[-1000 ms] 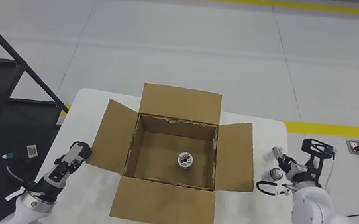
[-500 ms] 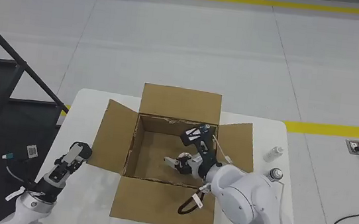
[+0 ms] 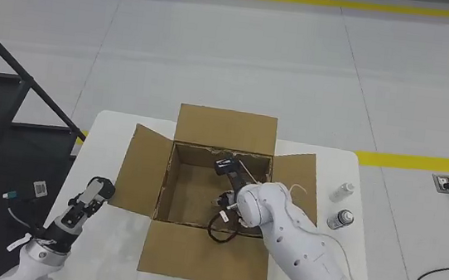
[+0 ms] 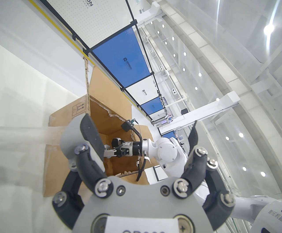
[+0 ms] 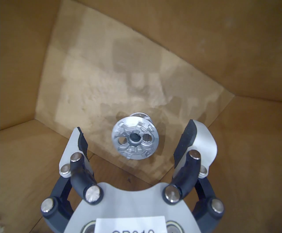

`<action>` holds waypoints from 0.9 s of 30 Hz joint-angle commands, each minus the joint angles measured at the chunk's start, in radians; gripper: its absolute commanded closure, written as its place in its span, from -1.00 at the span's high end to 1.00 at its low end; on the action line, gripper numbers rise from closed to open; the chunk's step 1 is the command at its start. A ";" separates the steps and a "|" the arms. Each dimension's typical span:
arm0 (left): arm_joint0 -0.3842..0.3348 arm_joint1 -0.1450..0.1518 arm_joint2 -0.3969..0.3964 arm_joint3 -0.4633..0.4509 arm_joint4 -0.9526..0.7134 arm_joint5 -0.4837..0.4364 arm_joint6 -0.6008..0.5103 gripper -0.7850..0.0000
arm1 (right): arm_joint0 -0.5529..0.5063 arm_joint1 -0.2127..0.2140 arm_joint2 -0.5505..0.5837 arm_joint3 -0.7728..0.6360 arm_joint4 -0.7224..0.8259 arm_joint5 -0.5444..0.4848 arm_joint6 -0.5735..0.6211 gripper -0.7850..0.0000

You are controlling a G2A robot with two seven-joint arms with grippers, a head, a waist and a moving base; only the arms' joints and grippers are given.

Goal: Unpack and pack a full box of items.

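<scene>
1. The box (image 3: 205, 254) sits mid-table (image 3: 117, 128) w/ all four flaps folded out, so an arm can go straight down into it.
2. One thing is in the box: a small silver metal wheel (image 5: 134, 138). It stands on the box floor, round face up, near the middle, not touching any wall.
3. The right gripper (image 5: 134, 133) is down inside the box, right over the wheel. Its fingers are spread wide, one on each side, & hold nothing. They don't touch the wheel yet. Prob. spread like that so the wheel fits btw them.
4. I think the step is: grab the wheel & lift it out. Next it would need to go lower, then squeeze the wheel's rim.
5. The left gripper (image 4: 141, 128) is off to the left of the box, by the table edge. Its fingers are wide apart, w/ nothing in them. It looks parked there to keep out of the way.
6. Two small bottles (image 3: 345, 190) stand on the table past the box's right flap. They may be things from the box, so unpacking looks nearly done.
</scene>
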 commanded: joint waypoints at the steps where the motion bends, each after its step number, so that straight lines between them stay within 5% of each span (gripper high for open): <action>1: 0.000 0.000 0.000 0.000 0.000 0.000 0.000 1.00 | 0.011 -0.008 -0.010 0.027 0.001 0.004 0.006 0.10; 3: 0.000 0.000 0.000 0.000 0.000 0.000 0.000 1.00 | 0.016 -0.014 -0.014 0.043 0.005 0.004 0.006 -0.61; 5: 0.000 0.000 0.000 0.000 0.000 0.000 0.000 1.00 | 0.019 -0.017 -0.012 0.051 0.005 0.004 0.006 -1.00; 18: 0.000 0.000 0.000 0.000 0.000 0.000 0.000 1.00 | -0.074 0.017 0.087 -0.175 -0.058 0.018 0.050 -1.00; 27: 0.000 0.000 0.000 0.000 0.000 0.000 0.000 1.00 | -0.343 0.087 0.293 -0.774 -0.127 -0.017 0.133 -1.00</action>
